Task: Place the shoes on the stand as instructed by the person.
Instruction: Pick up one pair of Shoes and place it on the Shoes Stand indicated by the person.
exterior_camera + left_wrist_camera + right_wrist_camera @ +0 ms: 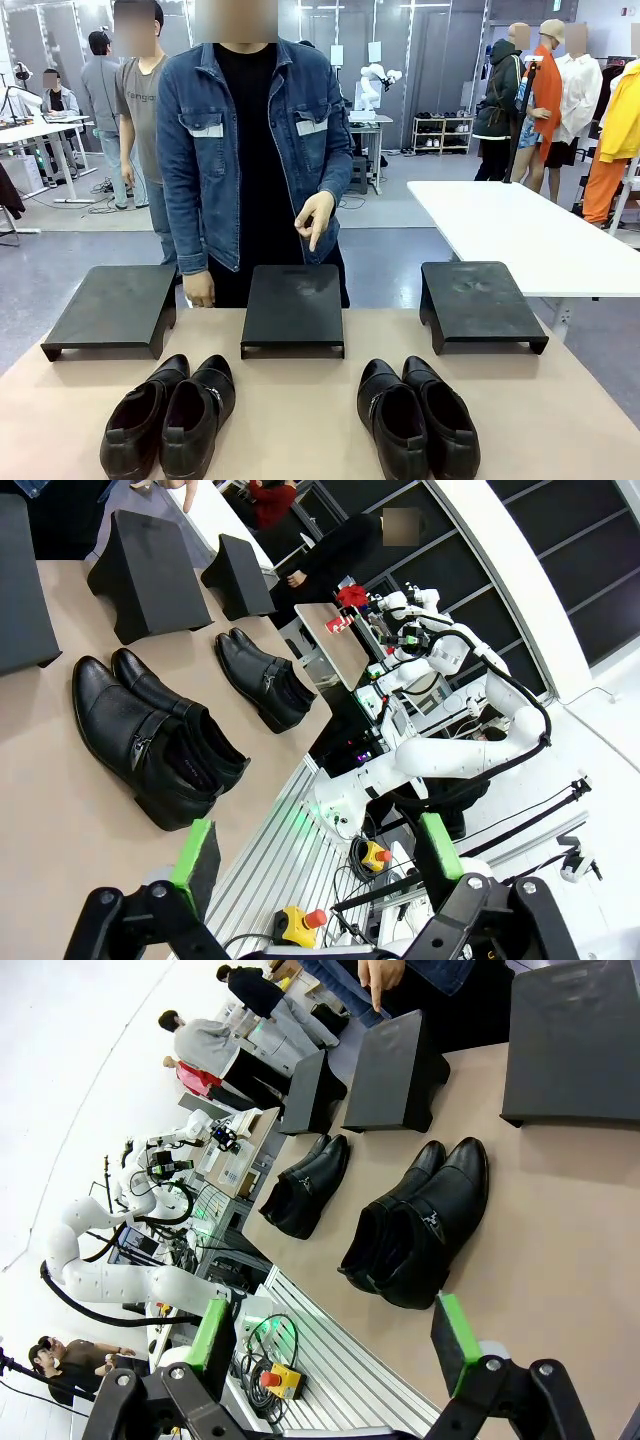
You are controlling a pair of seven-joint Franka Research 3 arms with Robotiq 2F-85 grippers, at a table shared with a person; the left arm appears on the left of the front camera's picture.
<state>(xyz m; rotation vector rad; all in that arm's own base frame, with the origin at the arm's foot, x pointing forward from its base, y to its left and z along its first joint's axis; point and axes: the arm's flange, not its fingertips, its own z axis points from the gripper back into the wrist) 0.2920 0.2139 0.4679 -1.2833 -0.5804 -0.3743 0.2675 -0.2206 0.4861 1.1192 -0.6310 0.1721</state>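
Tan surface [300, 405]: three black stands in a row on the far side; two pairs of shoes on the robot's side
Person [245, 150]: blue denim jacket over black tee; stands at the far edge, behind the middle stand
Stands: left stand [110, 308], middle stand [294, 305], right stand [480, 300]; apart from one another; tops bare; right one sits slightly askew
Shoes: left pair [170, 415] and right pair [415, 415]; glossy black leather; each pair side by side and touching; toes toward the stands; both flat on the surface, neither on a stand; left pair sits before the gap between left and middle stand, right pair before the gap between middle and right stand
Hands: pointing hand [315, 218] has its index finger aimed down, over the far edge of the middle stand; other hand [199, 289] hangs at the surface edge, between left and middle stand
Left gripper [316, 842]: fingers spread wide; nothing between the green pads
Right gripper [332, 1325]: fingers spread wide; nothing held
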